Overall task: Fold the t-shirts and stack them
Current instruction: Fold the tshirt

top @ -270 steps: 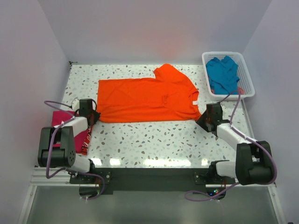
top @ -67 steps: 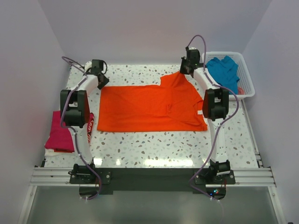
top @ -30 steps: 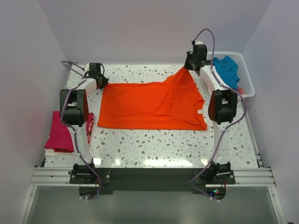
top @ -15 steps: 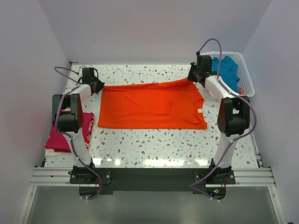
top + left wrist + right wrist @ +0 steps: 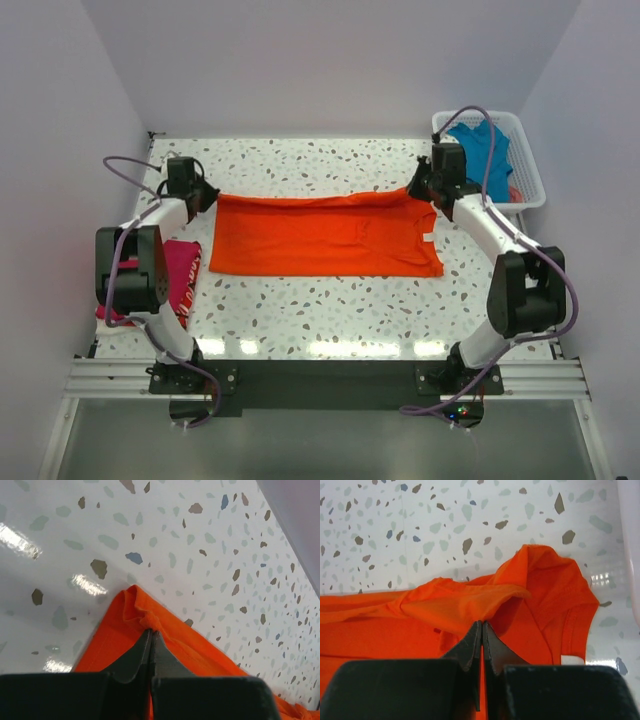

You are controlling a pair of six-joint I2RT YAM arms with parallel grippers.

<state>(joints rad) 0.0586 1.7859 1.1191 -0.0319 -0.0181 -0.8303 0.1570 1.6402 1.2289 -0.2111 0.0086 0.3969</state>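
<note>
Orange t-shirt (image 5: 320, 235): mid-table, spread as a wide band running left to right, far edge drawn in a near-straight line between the two grippers.
Orange cloth, near edge: flat on the table, bottom-right corner pointing toward the right arm's base.
White tag (image 5: 428, 238): on the shirt's right edge.
Left gripper (image 5: 205, 193): at the shirt's far-left corner, jaws clenched on a small puckered fold of the orange cloth; the wrist view shows the tips pressed together with fabric bunched at them.
Right gripper (image 5: 418, 190): at the shirt's far-right corner, jaws clamped on a raised fold of the orange cloth; a hemmed edge lies just right of the tips in the wrist view.
Magenta t-shirt (image 5: 185, 272): folded, at the table's left edge, partly hidden by the left arm, apart from the orange one.
Teal t-shirt (image 5: 492, 150): crumpled inside the white lattice basket (image 5: 528, 180), far-right corner.
Table (image 5: 330, 300): white terrazzo, glossy, speckled.
</note>
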